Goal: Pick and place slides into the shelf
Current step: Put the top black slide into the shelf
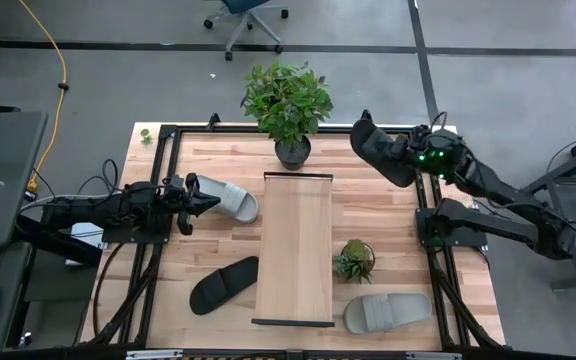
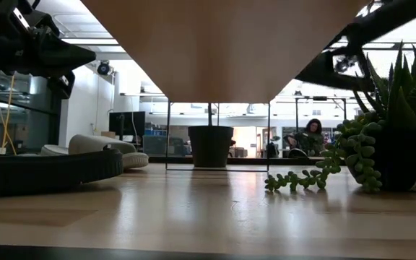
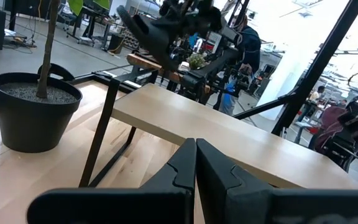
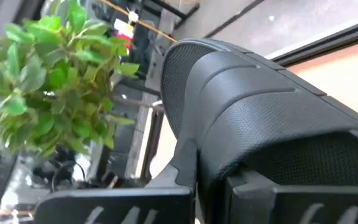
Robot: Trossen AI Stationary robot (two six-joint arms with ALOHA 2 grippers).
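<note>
The shelf (image 1: 295, 250) lies lengthwise in the middle of the table. My right gripper (image 1: 413, 158) is raised over the table's far right corner, shut on a black slide (image 1: 378, 152). A light grey slide (image 1: 230, 198) rests sole-down left of the shelf. My left gripper (image 1: 208, 203) hovers shut above that slide's left end, clear of it in the low view (image 2: 78, 58). A second black slide (image 1: 223, 284) lies on the table near the shelf's near left corner. Another grey slide (image 1: 386, 312) lies at the near right. My right gripper pinches the black slide between its two fingers (image 4: 182, 165) at the slide's side, by the strap. The slide runs out past the fingertips toward the potted plant, with its ribbed strap (image 4: 247, 81) right at them. It is lifted clear of the table and tilted.
A leafy plant in a black pot (image 1: 290, 110) stands at the shelf's far end, close to the held slide. A small succulent (image 1: 354, 260) sits right of the shelf. Black frame rails (image 1: 168, 140) run round the table. People show in the room beyond.
</note>
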